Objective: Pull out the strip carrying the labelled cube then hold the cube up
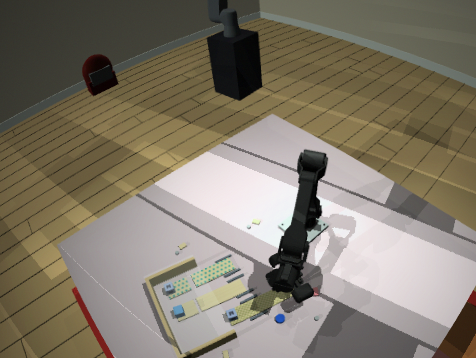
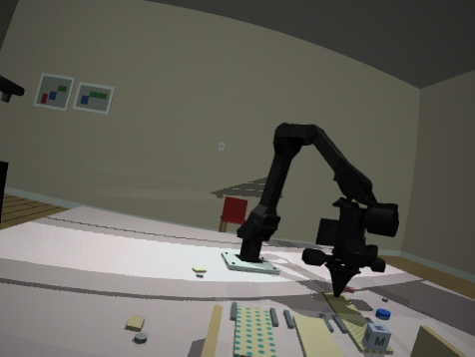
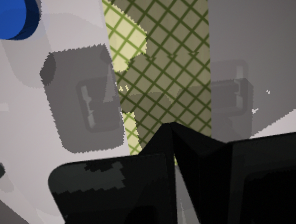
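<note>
A crosshatched yellow strip lies in one piece, with a pale cube marked M on its end away from the arm base. My gripper is shut and empty, its tips down at the strip's end nearer the base; the top view hides the tips. A dotted strip is separated by a gap from a short dotted piece bearing a marked cube. A plain strip is likewise apart from a short piece bearing a blue cube.
A low wooden wall encloses the cube ends on three sides. Dark guide rails flank the strips. A blue disc lies beside the crosshatched strip. A small red piece lies beyond the gripper.
</note>
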Controlling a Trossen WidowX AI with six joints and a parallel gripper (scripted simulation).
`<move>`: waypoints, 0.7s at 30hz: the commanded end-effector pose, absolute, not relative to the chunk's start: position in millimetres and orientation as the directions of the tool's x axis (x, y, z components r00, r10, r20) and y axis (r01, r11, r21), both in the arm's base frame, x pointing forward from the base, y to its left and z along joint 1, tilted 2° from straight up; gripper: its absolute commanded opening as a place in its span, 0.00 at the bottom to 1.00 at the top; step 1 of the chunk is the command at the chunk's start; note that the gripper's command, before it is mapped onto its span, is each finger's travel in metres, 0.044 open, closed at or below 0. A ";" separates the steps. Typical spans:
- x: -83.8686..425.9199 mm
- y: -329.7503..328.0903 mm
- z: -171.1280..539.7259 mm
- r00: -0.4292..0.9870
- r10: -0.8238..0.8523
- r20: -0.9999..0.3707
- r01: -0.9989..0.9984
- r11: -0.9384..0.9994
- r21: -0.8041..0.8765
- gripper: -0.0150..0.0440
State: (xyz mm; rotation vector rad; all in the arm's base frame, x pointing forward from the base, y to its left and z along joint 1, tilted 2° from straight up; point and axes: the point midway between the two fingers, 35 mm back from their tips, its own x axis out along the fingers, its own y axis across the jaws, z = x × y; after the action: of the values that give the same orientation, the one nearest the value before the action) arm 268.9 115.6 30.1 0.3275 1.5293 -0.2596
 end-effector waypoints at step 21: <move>234.7 125.1 23.4 -0.004 0.034 -0.999 0.366 0.930 0.030 0.25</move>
State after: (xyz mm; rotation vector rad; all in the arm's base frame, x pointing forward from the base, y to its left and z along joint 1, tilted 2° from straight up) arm 243.1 125.5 29.7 0.3274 1.5330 -0.2582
